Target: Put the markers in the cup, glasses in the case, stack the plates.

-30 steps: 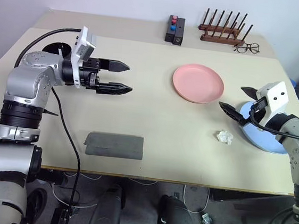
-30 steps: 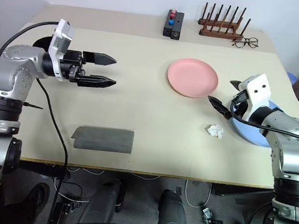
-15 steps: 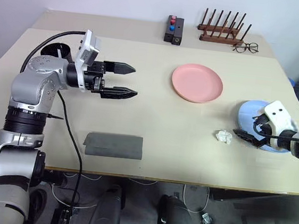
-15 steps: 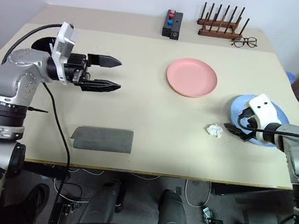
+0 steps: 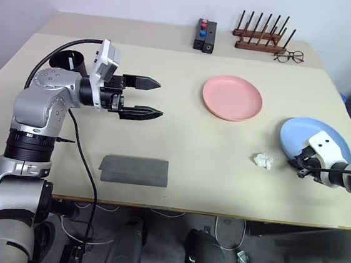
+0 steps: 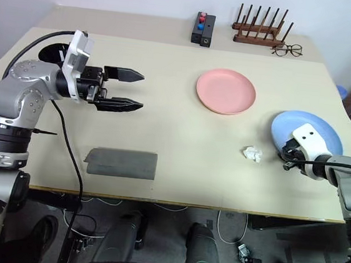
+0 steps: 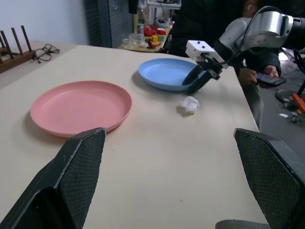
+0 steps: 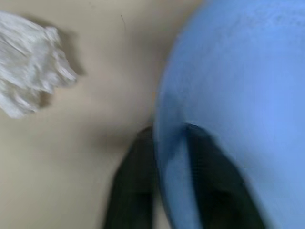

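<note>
The table (image 5: 178, 169) carries the grey case (image 5: 134, 170) at its 7 o'clock edge, the pink plate (image 5: 232, 98) toward 1 o'clock, the blue plate (image 5: 316, 137) at 3 o'clock and the black cup (image 5: 67, 60) at 10 o'clock, with a rack (image 5: 261, 35) and black-framed spectacles (image 5: 290, 55) far back at 1 o'clock. The left gripper (image 5: 151, 98) hangs over the table at 10 o'clock, fingers wide apart and empty. The right gripper (image 8: 167, 162) is closing on the blue plate's near rim, one finger above it and one below, with a white paper wad (image 5: 263, 160) just beside it at 9 o'clock.
</note>
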